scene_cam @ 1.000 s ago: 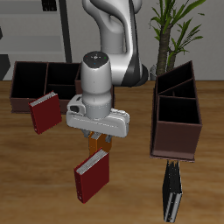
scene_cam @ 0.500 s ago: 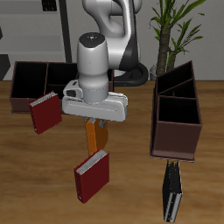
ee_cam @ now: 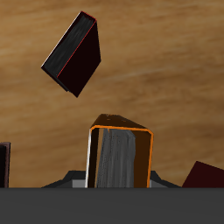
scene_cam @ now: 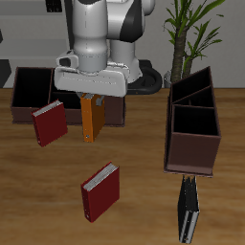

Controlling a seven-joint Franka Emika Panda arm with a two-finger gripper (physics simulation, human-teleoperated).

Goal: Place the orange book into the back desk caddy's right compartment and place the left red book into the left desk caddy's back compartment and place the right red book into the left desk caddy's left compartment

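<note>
We can see no words or labels on any of the books or boxes. The jaws are clamped on the orange book (scene_cam: 92, 118), which hangs upright in the air, above the worktop (scene_cam: 144, 206). It is in front of the back caddy (scene_cam: 36, 91), a dark brown open box with flat walls. One red book (scene_cam: 49, 123) leans just beside the orange one, near that caddy. The other red book (scene_cam: 100, 190) sits closer to the front edge. The right caddy (scene_cam: 194, 124) stands well apart, with tall slanted walls. A dark book (scene_cam: 189, 211) lies in front of it; we think it is black. A green plant (scene_cam: 194, 29) stands behind. The worktop looks like brown wood.
</note>
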